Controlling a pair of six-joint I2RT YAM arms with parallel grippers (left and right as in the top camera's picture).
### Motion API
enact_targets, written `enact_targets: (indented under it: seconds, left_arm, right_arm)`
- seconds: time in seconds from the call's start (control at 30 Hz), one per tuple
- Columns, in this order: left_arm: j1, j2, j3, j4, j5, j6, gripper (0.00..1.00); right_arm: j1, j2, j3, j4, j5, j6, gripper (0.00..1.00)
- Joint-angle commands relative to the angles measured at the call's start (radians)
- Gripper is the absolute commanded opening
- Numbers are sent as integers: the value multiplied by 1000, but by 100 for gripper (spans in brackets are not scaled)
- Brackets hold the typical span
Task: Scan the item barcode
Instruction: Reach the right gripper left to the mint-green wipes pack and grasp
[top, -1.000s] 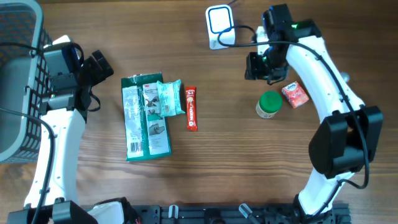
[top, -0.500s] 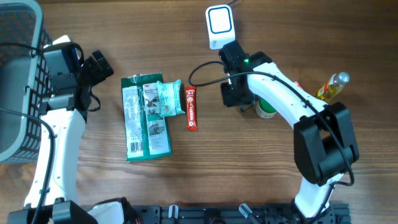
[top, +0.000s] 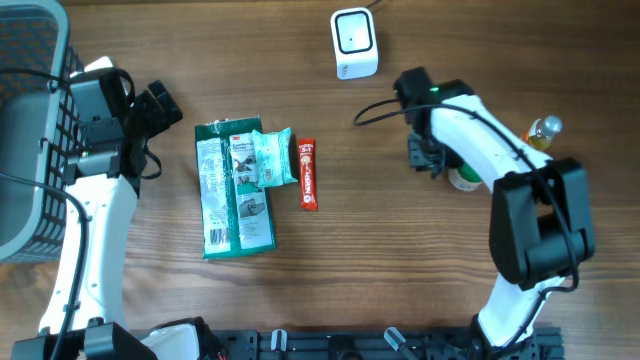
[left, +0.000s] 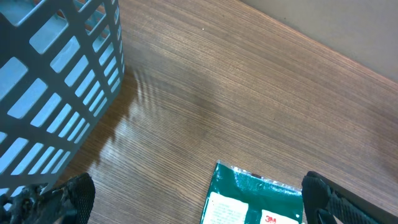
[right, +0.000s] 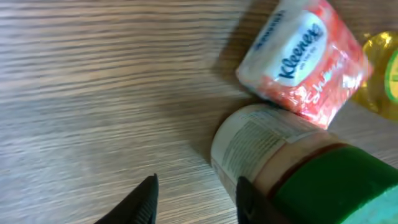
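Right gripper (right: 196, 190), jaws spread and empty over the grained wooden table (right: 93, 93), sits at nine o'clock of the cylindrical green-lidded jar (right: 261, 149)

Your table (top: 400, 260) is wood grain, smooth with a soft satin sheen. The basket (top: 45, 60) is matt moulded plastic lattice. The green packet (top: 225, 190) and the red stick (top: 309, 173) look like glossy printed film. The Kleenex pack (right: 305, 59) is shiny, slightly crinkled plastic wrap. Your jar (right: 267, 149) has a matt paper label under a smooth green plastic lid (right: 348, 186). The scanner (top: 354, 42) is smooth white plastic.
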Motion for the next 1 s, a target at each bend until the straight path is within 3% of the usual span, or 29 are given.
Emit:
enact_targets:
  seconds: [0.0,0.5,0.73,0.83,0.97]
  left_arm:
    - [3,-9,11,3,-6,8,100]
    - [3,-9,11,3,-6,8,100]
    - [3,-9,11,3,-6,8,100]
    - [3,-9,11,3,-6,8,100]
    - [3,-9,11,3,-6,9,100]
  right_arm:
    - [-13,-6,-7,9,-110,-9,46]
    - [72,-6,-7,183,-776,-108,50]
    - [130,-6,-6,417,-1070,-68,50]
    - [176,-6,-6,552,-1067,-16,49]
    - [279,-6,14,662,-910,56,46]
